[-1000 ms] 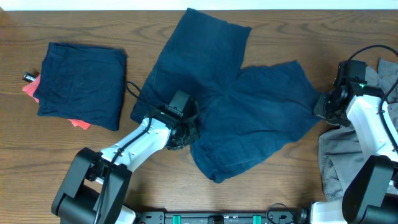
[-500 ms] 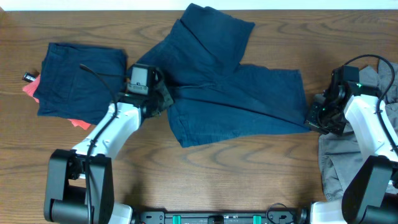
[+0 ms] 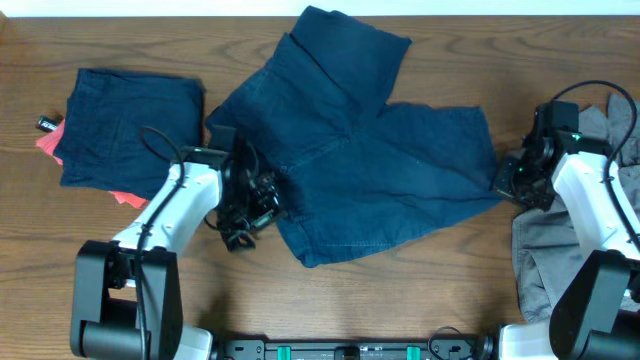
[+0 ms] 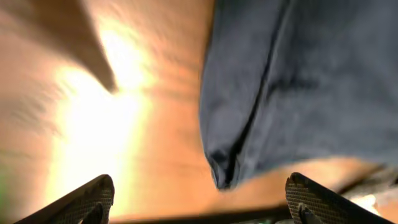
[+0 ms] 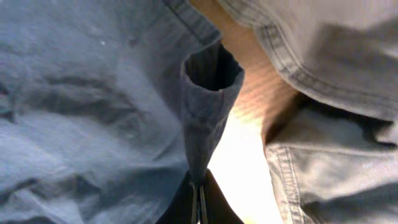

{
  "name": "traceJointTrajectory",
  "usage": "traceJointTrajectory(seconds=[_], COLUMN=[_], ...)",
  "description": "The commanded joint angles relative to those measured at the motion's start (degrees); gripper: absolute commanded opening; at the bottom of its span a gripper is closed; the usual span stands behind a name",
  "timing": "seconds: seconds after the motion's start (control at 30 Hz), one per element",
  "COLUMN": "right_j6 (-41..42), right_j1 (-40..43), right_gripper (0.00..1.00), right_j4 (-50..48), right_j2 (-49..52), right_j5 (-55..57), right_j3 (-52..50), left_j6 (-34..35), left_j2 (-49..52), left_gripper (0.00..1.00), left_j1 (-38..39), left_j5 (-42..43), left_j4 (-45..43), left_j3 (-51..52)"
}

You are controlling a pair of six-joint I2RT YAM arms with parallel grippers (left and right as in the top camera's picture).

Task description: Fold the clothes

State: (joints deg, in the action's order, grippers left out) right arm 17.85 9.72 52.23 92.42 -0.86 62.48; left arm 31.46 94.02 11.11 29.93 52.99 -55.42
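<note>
While your right pincer [image 5: 199,198] grips the right hem of the navy shorts [image 3: 380,170], your left pincer [image 4: 200,190] stands wide over the counter [image 3: 400,300] beside their left edge.

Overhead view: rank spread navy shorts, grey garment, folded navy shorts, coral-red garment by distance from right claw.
1. spread navy shorts: hem pinched in right claw.
2. grey garment: right edge, beside it.
3. folded navy shorts: far left.
4. coral-red garment: under those, leftmost.

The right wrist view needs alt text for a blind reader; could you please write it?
The right gripper is shut on a pinched fold of the navy shorts, which fill the frame's left side. A light grey garment lies opposite, with bare wooden table between them.
</note>
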Motion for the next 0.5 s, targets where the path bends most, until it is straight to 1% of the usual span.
traceJointTrajectory(seconds=[0.0,0.03,0.1,0.17,0.2,0.3,0.37,0.47], right_j6=[0.98,0.98,0.98,0.98,0.98,0.98,0.98,0.98], right_j1=[-1.46,-1.55,-1.66,-1.66,-1.66,-1.66,-1.64,-1.66], right_gripper=[0.01,0.01,0.01,0.01,0.01,0.01,0.01,0.01], right_j4=[-0.98,-1.09,-1.09,-1.07,-1.09,-1.05,-0.96,-0.96], right_j2=[0.09,0.09,0.09,0.09,0.09,0.09,0.09,0.09], right_j5=[0.55,0.57,0.57,0.57,0.59,0.59,0.59,0.59], right_j3=[0.07,0.07,0.07,0.07,0.07,0.07,0.07,0.07], left_j6=[-0.31,0.17,4.39,11.8,16.57,30.51,38.25,46.31], left_j2=[0.39,0.39,0.28,0.09,-0.13,-0.85,-1.22,-1.22], left_gripper=[0.89,0.89,0.9,0.92,0.93,0.93,0.93,0.93], left_j1=[4.04,5.46,8.63,12.07,14.03,18.99,21.99,25.77], left_j5=[3.5,3.43,2.03,-1.79,-4.59,-12.09,-15.91,-17.86], left_j4=[0.52,0.24,-0.17,-0.76,-1.36,-1.84,-1.88,-2.34], left_j3=[0.15,0.17,0.17,0.31,0.52,0.96,1.01,1.11])
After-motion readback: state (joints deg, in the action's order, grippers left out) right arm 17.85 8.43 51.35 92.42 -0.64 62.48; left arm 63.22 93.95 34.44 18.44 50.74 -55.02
